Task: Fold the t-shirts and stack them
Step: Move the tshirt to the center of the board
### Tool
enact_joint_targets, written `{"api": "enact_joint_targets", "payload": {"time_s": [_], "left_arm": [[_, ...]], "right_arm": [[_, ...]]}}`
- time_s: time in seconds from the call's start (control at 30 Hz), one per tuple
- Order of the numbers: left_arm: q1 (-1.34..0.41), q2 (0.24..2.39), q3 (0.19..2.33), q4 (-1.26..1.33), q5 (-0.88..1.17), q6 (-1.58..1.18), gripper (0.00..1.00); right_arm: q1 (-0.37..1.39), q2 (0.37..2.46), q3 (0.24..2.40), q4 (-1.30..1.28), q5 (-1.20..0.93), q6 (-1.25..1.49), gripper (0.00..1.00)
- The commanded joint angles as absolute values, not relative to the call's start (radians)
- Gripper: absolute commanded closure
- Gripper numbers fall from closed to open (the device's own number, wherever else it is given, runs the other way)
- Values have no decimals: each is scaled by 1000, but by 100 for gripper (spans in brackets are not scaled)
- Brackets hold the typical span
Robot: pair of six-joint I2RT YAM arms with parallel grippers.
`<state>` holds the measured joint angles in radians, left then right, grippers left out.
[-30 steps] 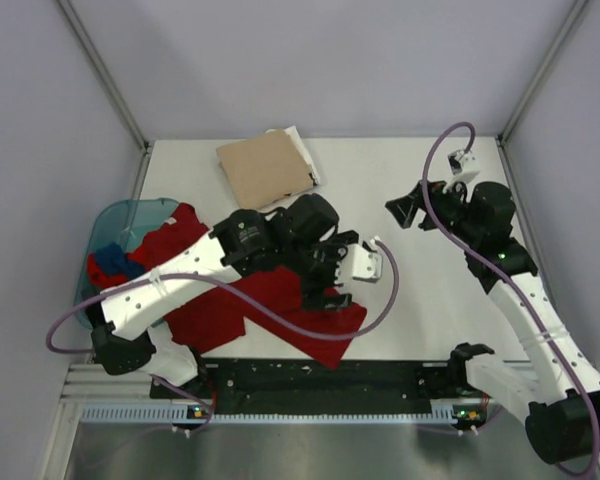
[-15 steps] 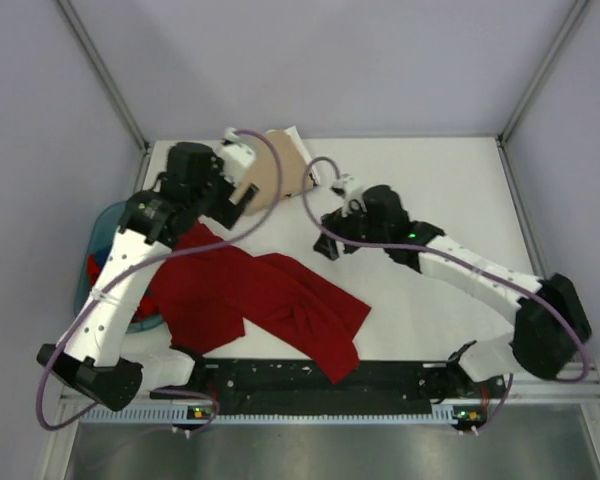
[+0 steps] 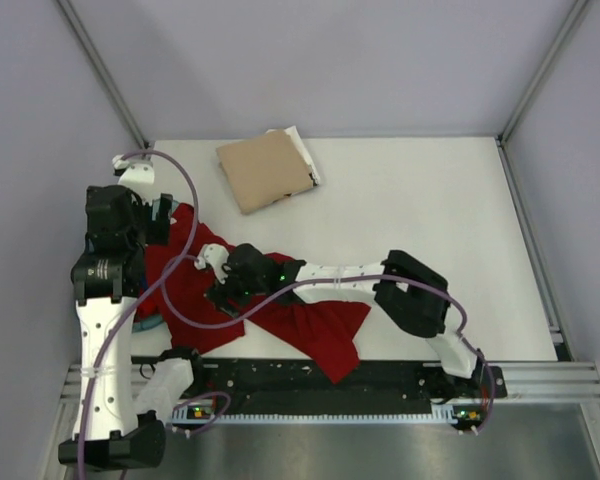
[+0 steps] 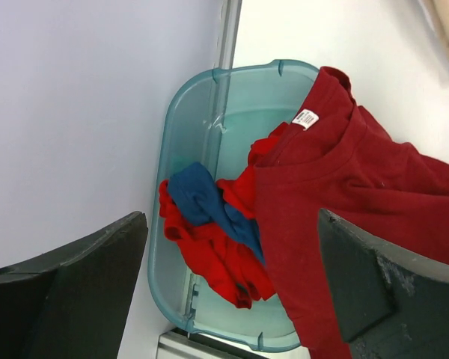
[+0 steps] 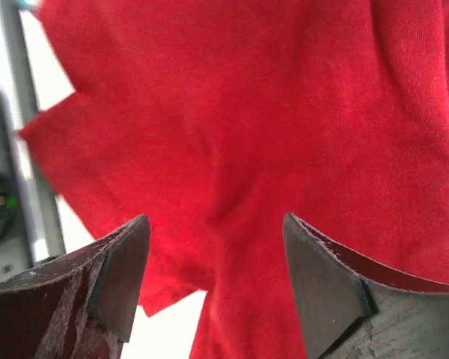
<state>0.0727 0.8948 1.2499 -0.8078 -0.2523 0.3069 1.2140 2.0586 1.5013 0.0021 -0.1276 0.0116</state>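
A wide dark red t-shirt (image 3: 320, 330) lies crumpled on the near left of the table, its collar end draped over the tub; it also shows in the left wrist view (image 4: 359, 187) and the right wrist view (image 5: 247, 112). A blue t-shirt (image 4: 206, 198) and a red t-shirt (image 4: 217, 254) lie bunched in the tub. A folded tan t-shirt (image 3: 265, 170) lies at the back on a white one (image 3: 300, 142). My left gripper (image 3: 158, 214) (image 4: 230, 228) is open and empty above the tub. My right gripper (image 3: 220, 293) (image 5: 213, 224) is open just above the dark red cloth.
The translucent teal plastic tub (image 4: 181, 120) stands at the table's left edge against the wall. A black rail (image 3: 310, 375) runs along the near edge. The right arm (image 3: 410, 295) stretches leftward across the near part of the table.
My left arm has swung from the table's middle to the left, over the tub. My right arm has moved down and left, onto the dark red t-shirt.
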Motion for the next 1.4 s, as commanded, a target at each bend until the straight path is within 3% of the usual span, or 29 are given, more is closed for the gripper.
{"api": "enact_joint_targets", "payload": {"time_s": [0.0, 0.07, 0.13, 0.2, 0.33, 0.6, 0.8, 0.93, 1.0, 1.1, 1.17, 1.2, 1.23, 1.27, 1.37], "left_arm": [[94, 879, 1236, -767, -278, 272, 1], [98, 881, 1250, -772, -272, 265, 1], [100, 884, 1256, -778, -252, 265, 1], [98, 884, 1252, -782, -238, 268, 1], [100, 876, 1243, -767, -279, 278, 1], [100, 911, 1338, -747, -252, 298, 1], [98, 959, 1348, -700, -180, 288, 1], [77, 1020, 1350, -678, 111, 267, 4], [5, 1070, 1359, -675, 159, 264, 5], [-219, 1179, 1367, -675, 76, 316, 7], [-348, 1273, 1380, -664, 23, 339, 11], [-401, 1313, 1388, -657, 21, 344, 11], [-463, 1353, 1406, -657, 28, 353, 12], [-524, 1388, 1426, -657, 34, 362, 12], [-690, 1482, 1474, -657, 34, 396, 12]], "right_arm": [[1198, 2186, 1612, 32, -66, 67, 33], [1197, 2245, 1688, -26, -35, 78, 47], [1197, 2267, 1744, -66, -34, 81, 67], [1197, 2252, 1740, -60, -49, 77, 100], [1183, 2113, 1665, -60, -57, 75, 100], [1014, 1466, 1369, -34, -74, 101, 100], [628, 1177, 1077, -84, -69, 355, 100], [346, 1059, 841, -92, -75, 530, 100], [199, 1029, 722, -95, -55, 603, 100], [68, 1017, 583, -113, -28, 682, 100], [23, 1019, 540, -130, -8, 701, 43], [9, 1017, 534, -147, -5, 707, 21], [5, 1016, 540, -181, 32, 707, 9], [5, 1009, 555, -222, 64, 701, 4], [5, 965, 624, -325, 135, 649, 1]]}}
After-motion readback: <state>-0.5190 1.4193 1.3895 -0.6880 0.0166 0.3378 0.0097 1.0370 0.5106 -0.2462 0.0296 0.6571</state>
